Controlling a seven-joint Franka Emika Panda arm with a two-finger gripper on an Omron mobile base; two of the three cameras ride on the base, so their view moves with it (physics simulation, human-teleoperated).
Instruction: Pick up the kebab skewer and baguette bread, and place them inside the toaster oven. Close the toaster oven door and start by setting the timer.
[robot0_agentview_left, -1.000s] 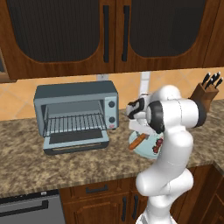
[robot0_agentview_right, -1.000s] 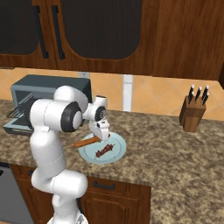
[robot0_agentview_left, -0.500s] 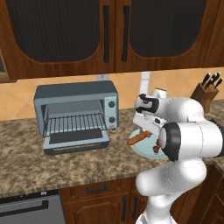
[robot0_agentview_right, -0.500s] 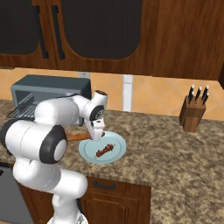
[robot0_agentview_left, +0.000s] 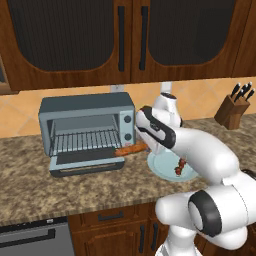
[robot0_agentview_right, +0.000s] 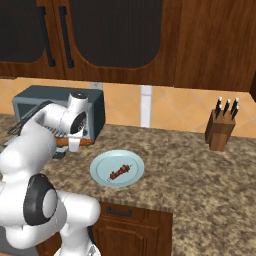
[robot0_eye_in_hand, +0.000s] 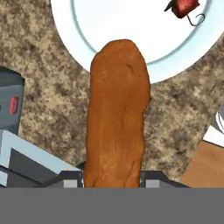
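Gripper (robot0_eye_in_hand: 112, 177) clamped on bread (robot0_eye_in_hand: 117, 113), bottom center of hand view, loaf end over plate (robot0_eye_in_hand: 87, 26) rim. Left base view: bread (robot0_agentview_left: 130, 149) mid-frame, above open oven door (robot0_agentview_left: 87, 165). Oven (robot0_agentview_left: 87, 125) center left. Skewer (robot0_agentview_right: 119, 172) on plate, center.

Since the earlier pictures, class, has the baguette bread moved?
Yes. The baguette bread has left the plate and travelled left toward the open toaster oven, gripped in the gripper.

You see the arm (robot0_agentview_left: 200, 150) reaching left — the baguette (robot0_agentview_left: 130, 149) held level over the open door (robot0_agentview_left: 87, 165) of the oven (robot0_agentview_left: 85, 107); the skewer (robot0_agentview_left: 180, 166) lies on the plate (robot0_agentview_left: 162, 167).
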